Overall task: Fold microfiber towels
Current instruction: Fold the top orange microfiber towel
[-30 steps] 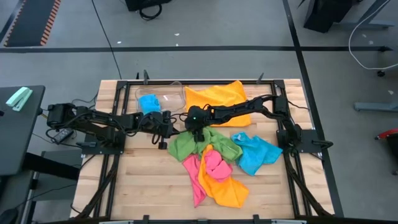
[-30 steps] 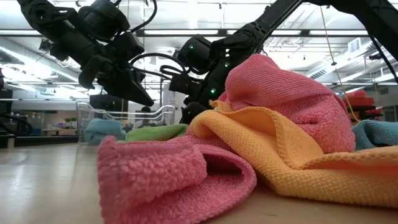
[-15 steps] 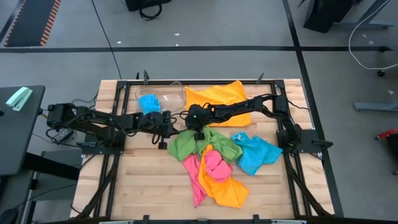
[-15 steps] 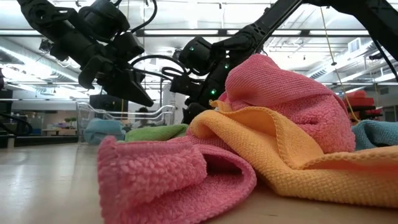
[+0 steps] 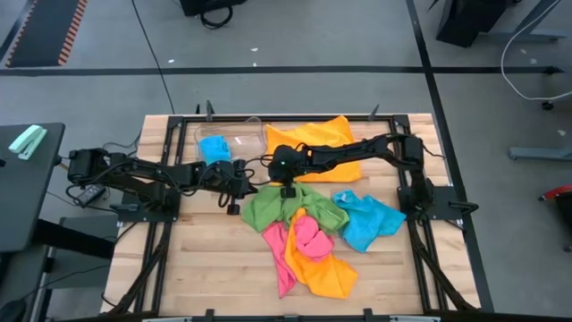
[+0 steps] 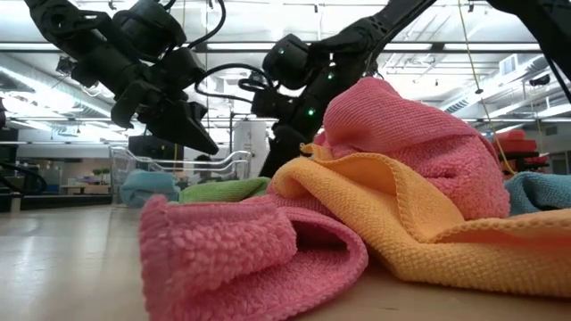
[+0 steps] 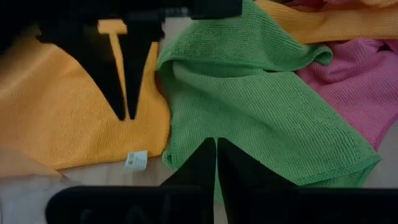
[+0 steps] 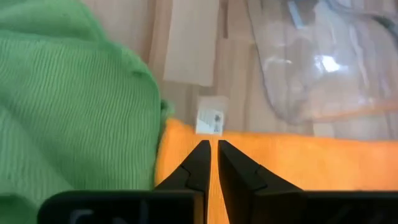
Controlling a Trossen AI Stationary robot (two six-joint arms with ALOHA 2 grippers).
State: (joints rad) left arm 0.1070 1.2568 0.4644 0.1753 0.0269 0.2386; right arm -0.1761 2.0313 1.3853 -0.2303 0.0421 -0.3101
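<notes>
Wooden table with a heap of coloured towels at centre, right gripper at twelve o'clock of the green towel, fingers nearly together, seemingly empty, over the orange towel, left gripper closed at nine o'clock, holding nothing

Table: pale bare wood planks, matt, grain visible. Microfiber towels: soft matt cloth, looped pile, finely ribbed on the green one; stitched hem seen on the orange one. Small white sewn tag on the far orange towel. Bin: clear glossy plastic. Arms: dark matt housings.
</notes>
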